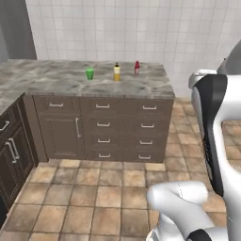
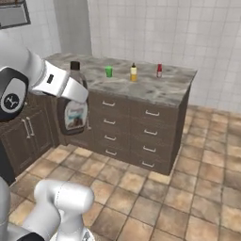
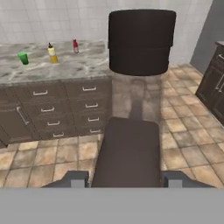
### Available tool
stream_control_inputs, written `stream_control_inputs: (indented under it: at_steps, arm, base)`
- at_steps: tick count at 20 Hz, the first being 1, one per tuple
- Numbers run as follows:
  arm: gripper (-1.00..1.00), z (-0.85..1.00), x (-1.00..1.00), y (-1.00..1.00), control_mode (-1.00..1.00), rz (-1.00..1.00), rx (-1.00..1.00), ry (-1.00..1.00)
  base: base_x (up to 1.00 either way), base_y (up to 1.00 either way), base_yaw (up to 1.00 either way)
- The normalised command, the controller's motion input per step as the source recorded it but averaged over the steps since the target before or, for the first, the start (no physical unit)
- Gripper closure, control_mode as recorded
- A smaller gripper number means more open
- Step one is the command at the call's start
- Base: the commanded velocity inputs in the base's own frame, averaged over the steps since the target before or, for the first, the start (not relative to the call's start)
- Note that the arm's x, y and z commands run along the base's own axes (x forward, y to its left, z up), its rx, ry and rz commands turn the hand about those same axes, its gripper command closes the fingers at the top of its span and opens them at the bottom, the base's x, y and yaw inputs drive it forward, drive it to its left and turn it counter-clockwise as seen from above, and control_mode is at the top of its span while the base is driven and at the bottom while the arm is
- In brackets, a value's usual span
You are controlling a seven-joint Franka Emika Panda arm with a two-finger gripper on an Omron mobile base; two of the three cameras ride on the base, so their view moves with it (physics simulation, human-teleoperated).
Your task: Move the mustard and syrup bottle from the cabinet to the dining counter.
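The claw (image 3: 124,177) is closed on the syrup bottle (image 2: 74,110), its two dark tips flanking the wide brown body. In the hand view the bottle's round dark cap looms at twelve o'clock over a narrow translucent neck. The right base view adds the pale label on the rounded belly, with the bottle hanging upright in mid-air at nine o'clock, above the tiled floor (image 2: 188,188). Beyond it stands the dining counter (image 1: 141,84), a grey-brown marbled slab over dark drawers with silver handles. On it, in a row, stand a green cup (image 1: 89,74), the yellow mustard (image 1: 116,72) with its dark nozzle, and a small red bottle (image 1: 137,68), well apart. White wall tiles back the room.
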Motion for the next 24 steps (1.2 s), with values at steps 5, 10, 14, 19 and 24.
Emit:
stream_control_inputs:
  at_steps: [5,10,14,19,24]
  arm:
    - [1.00,0.00,0.00,0.00,1.00,0.00,0.00,0.00]
    - [1.00,0.00,0.00,0.00,1.00,0.00,0.00,0.00]
    - [1.00,0.00,0.00,0.00,1.00,0.00,0.00,0.00]
    - [1.00,0.00,0.00,0.00,1.00,0.00,0.00,0.00]
    - [1.00,0.00,0.00,0.00,1.00,0.00,0.00,0.00]
  base:
    - [1.00,0.33,0.13]
    - [1.00,-0.04,0.02]
    - [1.00,-0.41,0.00]
    - [1.00,-0.38,0.00]
    - [1.00,-0.45,0.00]
